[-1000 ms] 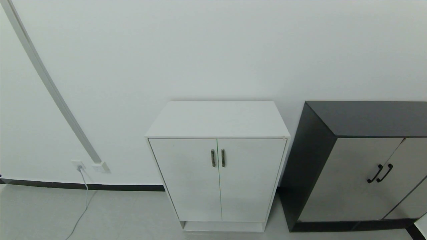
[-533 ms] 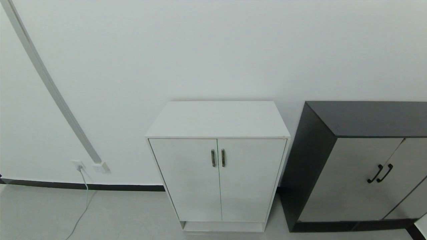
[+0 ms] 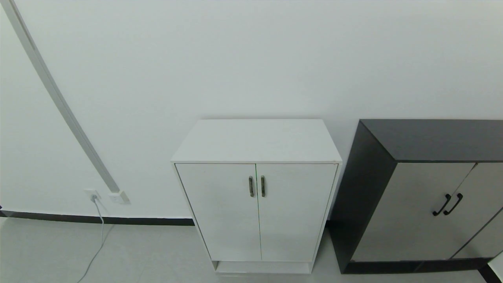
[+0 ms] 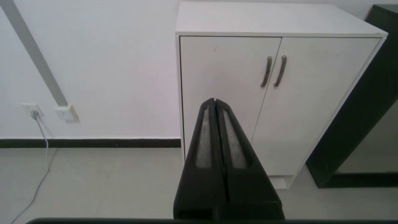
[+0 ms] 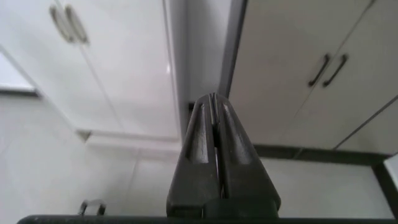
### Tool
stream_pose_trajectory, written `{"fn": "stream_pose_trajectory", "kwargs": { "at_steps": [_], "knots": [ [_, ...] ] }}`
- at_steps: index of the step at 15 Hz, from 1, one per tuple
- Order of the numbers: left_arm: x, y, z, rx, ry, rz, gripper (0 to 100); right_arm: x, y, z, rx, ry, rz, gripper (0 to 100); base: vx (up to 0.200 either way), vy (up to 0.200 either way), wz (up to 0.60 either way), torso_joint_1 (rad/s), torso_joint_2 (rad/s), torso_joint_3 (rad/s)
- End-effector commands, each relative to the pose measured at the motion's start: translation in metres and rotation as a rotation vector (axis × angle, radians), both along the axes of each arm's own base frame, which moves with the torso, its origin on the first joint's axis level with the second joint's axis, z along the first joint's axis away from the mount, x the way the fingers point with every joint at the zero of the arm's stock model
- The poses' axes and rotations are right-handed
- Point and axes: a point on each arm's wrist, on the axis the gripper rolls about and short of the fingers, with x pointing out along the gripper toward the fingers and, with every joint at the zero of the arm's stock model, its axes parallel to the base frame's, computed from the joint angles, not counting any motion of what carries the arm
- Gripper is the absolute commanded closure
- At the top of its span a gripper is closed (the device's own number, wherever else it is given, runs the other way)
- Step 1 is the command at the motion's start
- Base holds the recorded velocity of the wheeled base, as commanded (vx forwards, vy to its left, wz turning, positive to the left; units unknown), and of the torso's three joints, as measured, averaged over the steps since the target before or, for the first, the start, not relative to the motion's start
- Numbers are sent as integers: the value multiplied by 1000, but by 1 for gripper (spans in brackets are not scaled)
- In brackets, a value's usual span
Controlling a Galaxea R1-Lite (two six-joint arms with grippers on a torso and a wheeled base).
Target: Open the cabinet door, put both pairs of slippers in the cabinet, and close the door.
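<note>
A white two-door cabinet stands against the wall with both doors closed, its two dark handles side by side at the middle seam. The left wrist view has the same cabinet ahead of my left gripper, which is shut with nothing in it and held well back from the doors. My right gripper is shut and empty too, hanging above the floor near the gap between the white cabinet and the dark one.
A black cabinet with grey doors stands right beside the white one. A wall socket with a grey cable sits low on the wall to the left, below a slanted cable duct. Open grey floor lies in front.
</note>
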Motion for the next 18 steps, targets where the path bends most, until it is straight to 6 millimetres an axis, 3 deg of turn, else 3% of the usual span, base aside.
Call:
{"fn": "stream_pose_trajectory", "kwargs": {
  "at_steps": [1, 4, 18],
  "knots": [
    [0, 0, 0, 0, 1, 1, 100, -6, 0, -1, 11, -76, -23, 100, 0, 0, 0, 0, 0, 0],
    [0, 0, 0, 0, 1, 1, 100, -6, 0, -1, 107, -84, -48, 100, 0, 0, 0, 0, 0, 0],
    [0, 0, 0, 0, 1, 2, 100, -11, -2, -1, 123, -151, -91, 100, 0, 0, 0, 0, 0, 0]
  ]
}}
